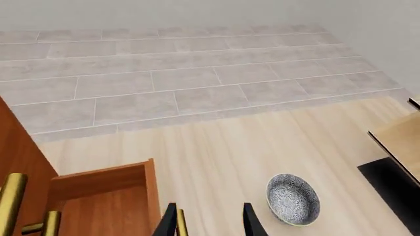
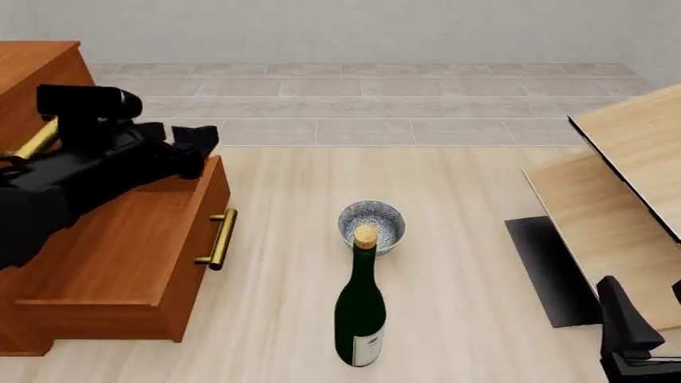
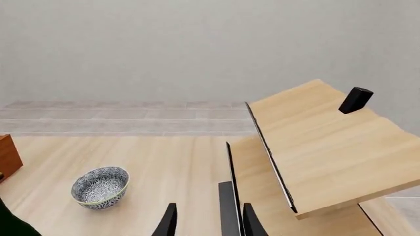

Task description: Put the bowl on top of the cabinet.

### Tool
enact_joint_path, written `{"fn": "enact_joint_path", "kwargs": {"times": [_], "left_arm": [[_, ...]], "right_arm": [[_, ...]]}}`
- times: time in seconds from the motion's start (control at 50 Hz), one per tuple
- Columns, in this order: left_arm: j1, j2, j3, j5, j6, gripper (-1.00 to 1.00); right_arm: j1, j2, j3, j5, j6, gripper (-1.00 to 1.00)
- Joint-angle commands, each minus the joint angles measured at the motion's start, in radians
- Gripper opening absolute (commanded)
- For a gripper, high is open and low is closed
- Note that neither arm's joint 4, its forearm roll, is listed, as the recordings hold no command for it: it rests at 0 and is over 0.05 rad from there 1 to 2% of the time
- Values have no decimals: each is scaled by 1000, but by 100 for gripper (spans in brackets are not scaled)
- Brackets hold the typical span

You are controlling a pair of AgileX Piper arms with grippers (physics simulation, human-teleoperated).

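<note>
The bowl point(image 2: 371, 225) is small and round, white with dense blue-grey speckles. It stands upright on the wooden floor, just behind the bottle. It also shows in the wrist views as bowl point(image 1: 292, 199) and bowl point(image 3: 100, 187). The cabinet point(image 2: 37, 72) is reddish-brown with brass bar handles point(image 2: 218, 238), and it stands at the left with a drawer point(image 2: 117, 255) pulled out. My left gripper point(image 2: 197, 145) hovers over that drawer, left of the bowl and apart from it. It is open and empty, seen as left gripper point(image 1: 210, 223). My right gripper point(image 2: 647, 307) is low at the right, open and empty.
A dark green corked wine bottle point(image 2: 360, 311) stands upright directly in front of the bowl. Pale light-wood furniture point(image 2: 627, 183) with black edges fills the right side, close to my right gripper point(image 3: 208, 223). A small black block point(image 3: 355, 100) sits on it. Grey tiles point(image 2: 372, 104) lie beyond.
</note>
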Motion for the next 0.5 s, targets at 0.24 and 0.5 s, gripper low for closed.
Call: {"fn": "enact_joint_path", "kwargs": {"times": [0.24,0.5], "left_arm": [[-72,244,-223,36,-133,100],[-102,397,-301,-2,-189,100]], "right_arm": [[-3,-1,3,-4,5,100],[2,-2,5,-9,3,100]]}}
